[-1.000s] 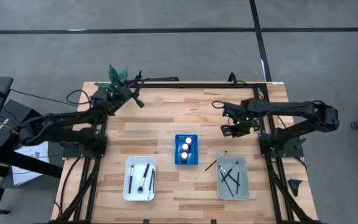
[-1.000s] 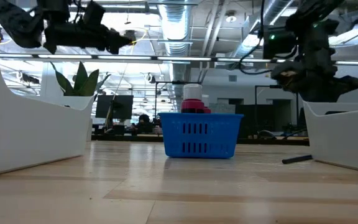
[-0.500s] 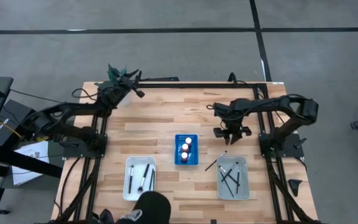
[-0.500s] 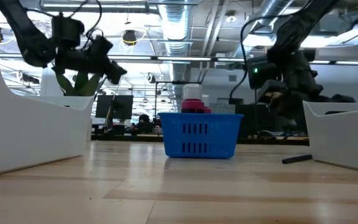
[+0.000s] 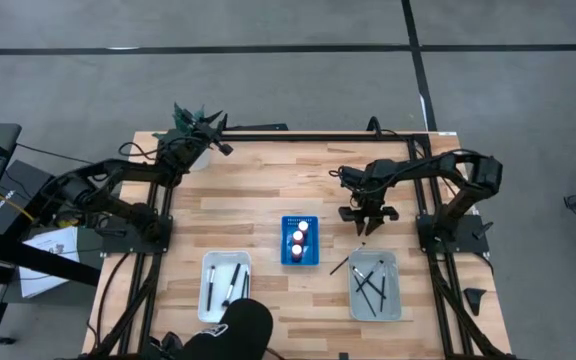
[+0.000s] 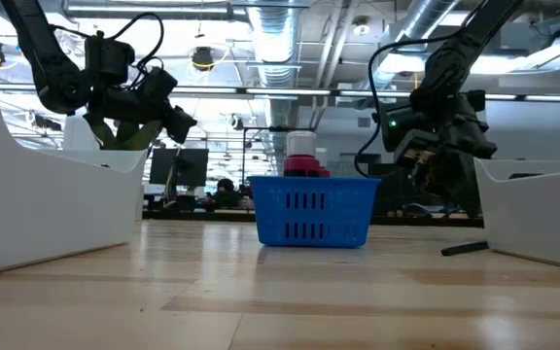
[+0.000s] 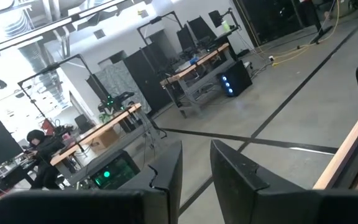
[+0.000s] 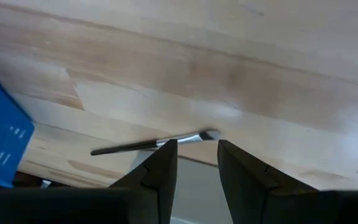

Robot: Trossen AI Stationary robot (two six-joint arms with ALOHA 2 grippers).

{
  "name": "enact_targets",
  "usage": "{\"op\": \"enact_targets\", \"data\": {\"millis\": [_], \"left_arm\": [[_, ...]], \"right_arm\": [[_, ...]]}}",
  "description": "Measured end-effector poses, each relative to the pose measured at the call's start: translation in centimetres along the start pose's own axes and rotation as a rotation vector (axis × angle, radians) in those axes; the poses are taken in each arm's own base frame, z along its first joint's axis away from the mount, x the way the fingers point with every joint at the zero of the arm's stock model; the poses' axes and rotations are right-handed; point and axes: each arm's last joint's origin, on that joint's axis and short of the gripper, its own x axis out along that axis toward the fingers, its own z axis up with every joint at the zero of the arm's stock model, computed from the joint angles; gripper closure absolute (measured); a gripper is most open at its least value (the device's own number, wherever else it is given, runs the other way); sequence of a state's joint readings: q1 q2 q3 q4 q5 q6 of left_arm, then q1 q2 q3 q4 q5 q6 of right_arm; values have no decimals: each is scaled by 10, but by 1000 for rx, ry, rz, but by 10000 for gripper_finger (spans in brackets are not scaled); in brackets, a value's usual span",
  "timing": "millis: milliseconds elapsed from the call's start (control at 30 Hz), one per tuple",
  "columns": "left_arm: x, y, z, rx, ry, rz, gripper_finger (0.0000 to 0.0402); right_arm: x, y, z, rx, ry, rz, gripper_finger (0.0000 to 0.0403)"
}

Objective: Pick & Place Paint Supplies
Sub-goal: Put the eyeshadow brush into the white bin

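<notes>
Blue rack [image 5: 300, 242] mid-worktop, bottles inside. Right gripper [image 5: 367, 222] hovers beside it over a loose brush [image 8: 154, 144], jaws parted, empty (left gripper [image 5: 222, 148] far off, likewise).

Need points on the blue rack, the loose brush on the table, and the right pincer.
blue rack [image 5: 290, 256], high view, left wall.
loose brush [image 8: 148, 145], right wrist view, middle of the dark handle.
right pincer [image 5: 365, 230], high view, between its fingertips.

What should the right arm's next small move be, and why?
Probably lower the right gripper onto the loose brush lying on the table between the blue rack and the grey tray. Its fingers are open, empty and above it.
</notes>
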State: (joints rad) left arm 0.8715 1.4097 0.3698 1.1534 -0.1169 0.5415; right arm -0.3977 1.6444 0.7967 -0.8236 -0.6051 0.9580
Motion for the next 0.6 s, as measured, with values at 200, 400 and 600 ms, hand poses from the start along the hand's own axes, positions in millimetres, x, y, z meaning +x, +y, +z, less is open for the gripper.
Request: {"op": "enact_targets", "data": {"millis": [200, 400, 600], "left_arm": [[0, 0, 0, 0, 1, 0, 325], [0, 0, 0, 0, 3, 0, 325], [0, 0, 0, 0, 4, 0, 325]], "right_arm": [[1, -1, 0, -18, -3, 2, 291], [8, -9, -2, 0, 42, -6, 291], [9, -7, -1, -21, 34, 23, 291]]}}
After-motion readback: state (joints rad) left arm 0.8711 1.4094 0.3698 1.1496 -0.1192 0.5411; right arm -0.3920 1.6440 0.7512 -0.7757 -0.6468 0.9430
